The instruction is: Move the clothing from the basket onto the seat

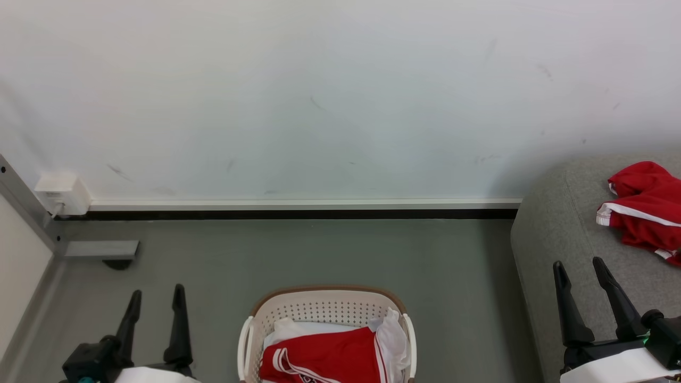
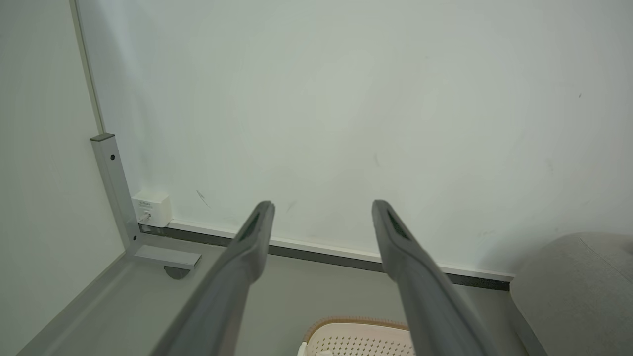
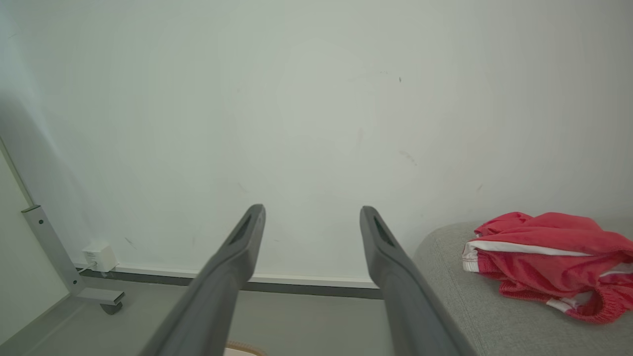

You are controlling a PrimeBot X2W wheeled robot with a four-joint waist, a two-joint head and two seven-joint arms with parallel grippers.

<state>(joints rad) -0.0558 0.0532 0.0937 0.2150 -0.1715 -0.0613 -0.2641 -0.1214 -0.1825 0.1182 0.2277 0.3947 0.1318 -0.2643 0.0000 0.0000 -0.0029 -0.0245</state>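
Head view: left gripper (image 1: pixel 158 291) and right gripper (image 1: pixel 578 263) both spread wide, nothing held, fingers pointing up. Left one is beside the basket (image 1: pixel 330 291), right one by the seat (image 1: pixel 558 229) edge. Red striped garment (image 1: pixel 324 356) lies in the basket with a white sheet (image 1: pixel 393 330). Second red garment (image 1: pixel 646 207) is on the seat, near the wall (image 1: pixel 340 96).
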